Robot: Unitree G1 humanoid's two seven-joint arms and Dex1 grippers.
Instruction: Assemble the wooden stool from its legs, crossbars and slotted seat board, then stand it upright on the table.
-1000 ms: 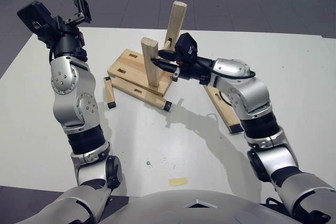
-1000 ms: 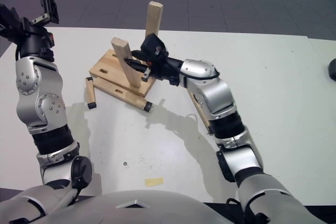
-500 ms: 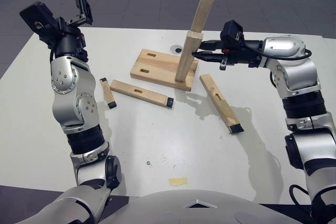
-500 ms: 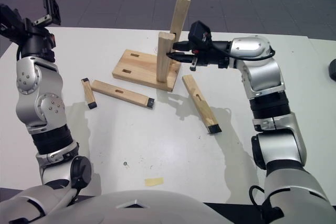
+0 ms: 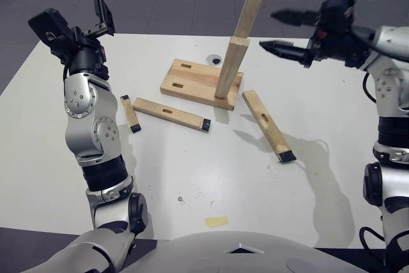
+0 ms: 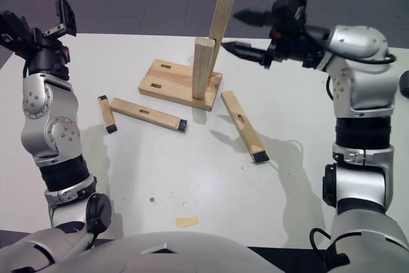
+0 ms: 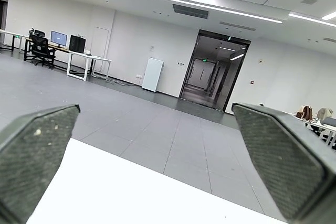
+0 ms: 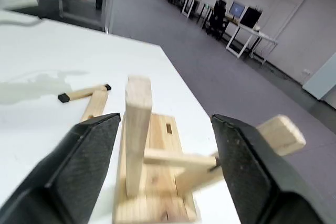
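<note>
The slotted seat board lies flat on the white table. Two legs stand up from its right end, a shorter-looking near leg and a taller far leg; in the right wrist view a crossbar joins them. My right gripper hangs open in the air just right of the legs, touching nothing. A loose leg, a short crossbar and another loose leg lie on the table. My left gripper is raised over the table's far left corner, open and empty.
A small dark round mark sits behind the board. A scrap of yellow tape and a tiny speck lie near the front edge. The table's near half has free room.
My right gripper slid the board with its legs to the right, then let go of the near leg, opened, and lifted up and away to the right. The left arm barely moved.
</note>
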